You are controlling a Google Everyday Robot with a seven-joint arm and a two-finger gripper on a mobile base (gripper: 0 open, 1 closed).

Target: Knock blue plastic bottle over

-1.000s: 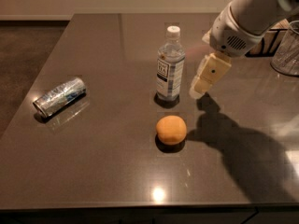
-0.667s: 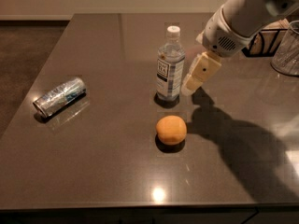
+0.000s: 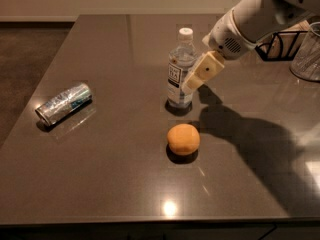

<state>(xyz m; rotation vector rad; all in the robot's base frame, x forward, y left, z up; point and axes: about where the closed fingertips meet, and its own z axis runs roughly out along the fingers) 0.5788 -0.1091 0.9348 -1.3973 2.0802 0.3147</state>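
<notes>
The dark table (image 3: 100, 184) carries everything. The white arm (image 3: 260, 14) reaches in from the far right, slanting down toward the middle. The blue plastic bottle (image 3: 179, 66) stands upright near the table's centre with its cap on. The gripper (image 3: 190, 85) sits at the bottle's right side, at about label height.

The step in hand looks like the sideways shove. To do it well, I would push left and a little toward the far side, with contact high on the bottle near the shoulder rather than low on the label. The tabletop looks glossy, so a low push may only slide the bottle. A steady follow-through should carry it past its tipping point. A push to the left sends it over bare table. The crushed can (image 3: 63, 104) lies on its side well apart at the left. The orange (image 3: 183, 139) sits just on the near side of the bottle, so a push toward the near edge risks bumping it.

- The arm is cut off at the top right corner, so its base is out of sight.
- A wire rack (image 3: 280, 44) and a glass vessel (image 3: 307, 54) at the far right are only partly in view.
- Whether the gripper touches the bottle or stops just short, I cannot tell.
- Only one pale face of the gripper shows, so I cannot tell whether it is spread or closed.
- How much water the bottle holds is hard to make out.
</notes>
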